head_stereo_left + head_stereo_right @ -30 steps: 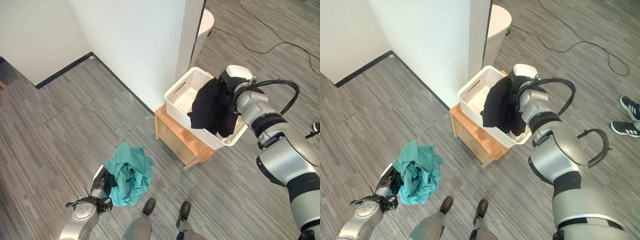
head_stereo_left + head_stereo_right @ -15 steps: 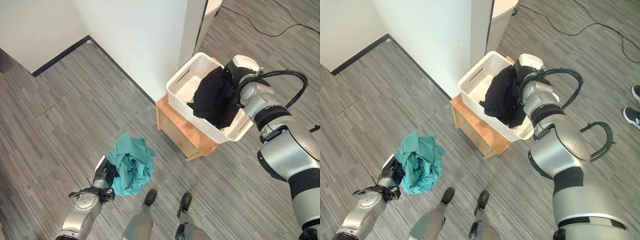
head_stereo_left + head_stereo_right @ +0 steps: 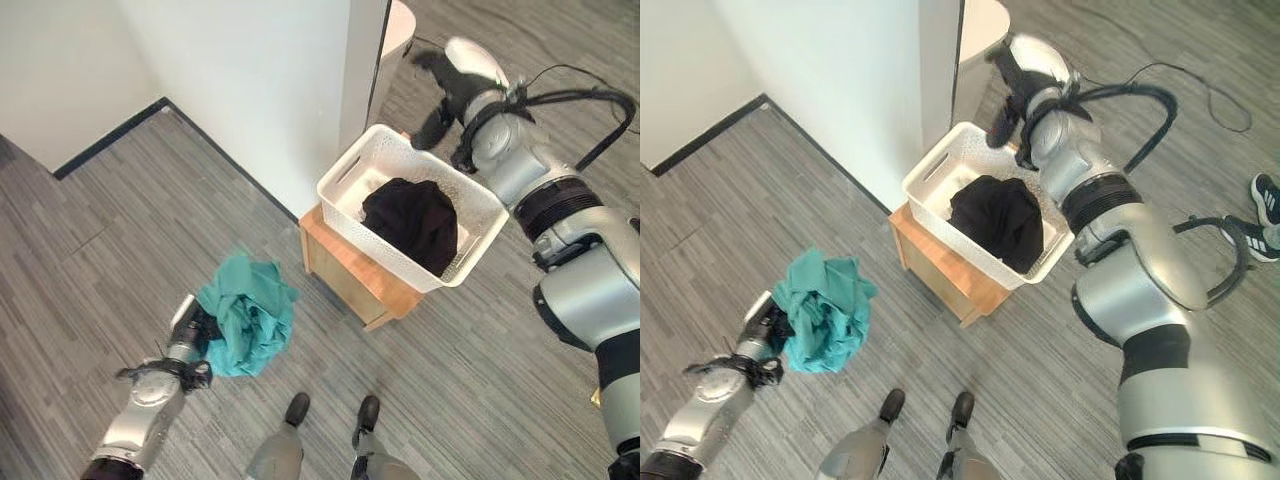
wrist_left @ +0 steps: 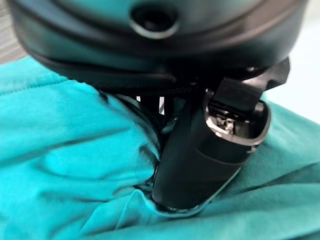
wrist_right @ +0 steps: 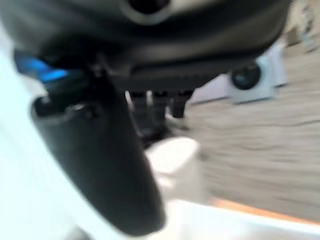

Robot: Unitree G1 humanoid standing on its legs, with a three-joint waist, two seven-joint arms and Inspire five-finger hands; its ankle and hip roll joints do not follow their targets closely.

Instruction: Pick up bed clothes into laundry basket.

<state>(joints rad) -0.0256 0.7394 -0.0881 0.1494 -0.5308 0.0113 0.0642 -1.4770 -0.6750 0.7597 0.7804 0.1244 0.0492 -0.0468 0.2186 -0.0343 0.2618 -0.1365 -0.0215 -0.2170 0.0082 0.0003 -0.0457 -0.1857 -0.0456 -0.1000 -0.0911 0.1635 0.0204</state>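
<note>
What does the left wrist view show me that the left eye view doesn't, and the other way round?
The left wrist view gives the close detail: the left hand has its thumb dug into folds of the teal cloth. The left eye view adds the wider scene: a white laundry basket on a wooden stand, black clothing lying inside it, and the right hand above the basket's far side, holding nothing. Both show the teal cloth bunched in the left hand.
</note>
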